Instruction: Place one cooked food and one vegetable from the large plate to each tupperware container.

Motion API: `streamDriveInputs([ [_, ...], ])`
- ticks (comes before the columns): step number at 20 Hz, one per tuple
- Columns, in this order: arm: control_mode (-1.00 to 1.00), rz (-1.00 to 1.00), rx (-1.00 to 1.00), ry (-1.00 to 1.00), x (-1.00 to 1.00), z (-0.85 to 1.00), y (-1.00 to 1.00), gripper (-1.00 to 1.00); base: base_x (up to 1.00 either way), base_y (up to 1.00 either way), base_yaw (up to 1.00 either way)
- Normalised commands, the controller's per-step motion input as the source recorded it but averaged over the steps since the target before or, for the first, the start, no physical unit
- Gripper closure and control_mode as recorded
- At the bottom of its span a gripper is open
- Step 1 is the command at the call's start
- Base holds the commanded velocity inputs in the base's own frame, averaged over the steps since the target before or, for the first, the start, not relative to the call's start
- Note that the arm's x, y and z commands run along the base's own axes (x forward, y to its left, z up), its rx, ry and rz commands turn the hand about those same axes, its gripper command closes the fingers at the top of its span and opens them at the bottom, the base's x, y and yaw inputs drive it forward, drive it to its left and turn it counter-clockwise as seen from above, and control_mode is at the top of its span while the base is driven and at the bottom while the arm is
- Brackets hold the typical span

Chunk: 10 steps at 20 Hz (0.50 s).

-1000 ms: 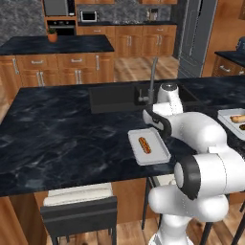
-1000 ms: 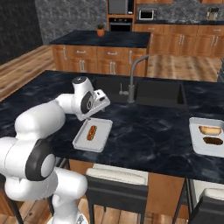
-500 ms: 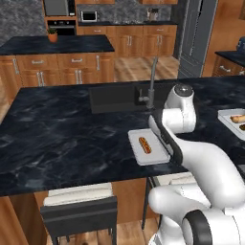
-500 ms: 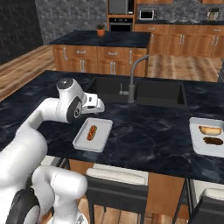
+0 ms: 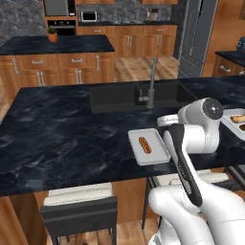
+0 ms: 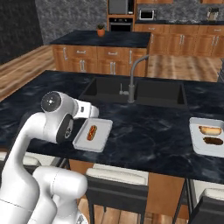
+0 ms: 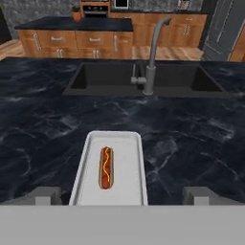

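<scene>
- The pincer (image 7: 122, 195) stands wide open with nothing between its tips, which rise to either side of the near end of a light-grey tray (image 7: 134, 177) in the hand view.
- That tupperware container lies flat on the dark marbled desk (image 5: 57, 139), near its front edge, with the sink (image 5: 119, 95) and the faucet (image 5: 152, 81) farther back.
- A hot dog (image 7: 106, 167) with a yellow stripe lies lengthwise in the middle of this tray; the rest of the tray is bare.
- In the right base view, the second tray (image 6: 194, 142) sits well apart at the right end of the desk, and holds a hot dog bun (image 6: 210, 130) on the far side and a dark sausage-like piece (image 6: 213, 141) on the near side.
- The white arm (image 5: 191, 139) bends over the desk just right of the first tray in the left base view.
- Stools (image 5: 79, 206) stand below the desk's near edge.
</scene>
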Motion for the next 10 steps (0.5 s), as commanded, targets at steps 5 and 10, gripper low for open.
streamDriveInputs([
  [5,-1.00,-0.02,0.11,-0.04,-0.18,0.11,-0.07,-1.00,0.00,0.00,0.00],
  [10,1.00,0.00,0.00,0.00,0.00,0.00,0.00,-1.00,-0.76,-0.95,-0.18],
])
